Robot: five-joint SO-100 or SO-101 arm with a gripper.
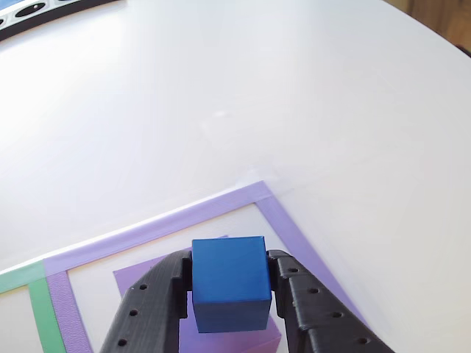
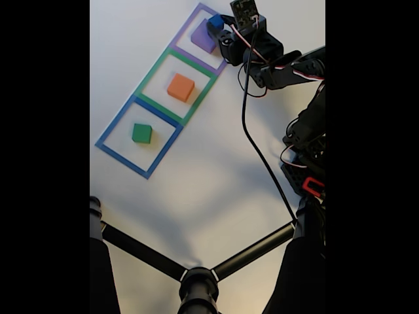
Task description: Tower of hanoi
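We saw the gripper (image 1: 229, 290) clamped on the blue cube (image 1: 228, 283), w/ the purple block (image 1: 147, 273) just below it; orange block (image 2: 181, 87) and green block (image 2: 141, 133) sat well apart from it.

Hobby bench: taped white table (image 2: 196, 196)

Wide bare surface (image 2: 216, 170) lies open right of the squares; only the purple block, orange block (image 2: 181, 87) and green block (image 2: 141, 133) stand in the lane.
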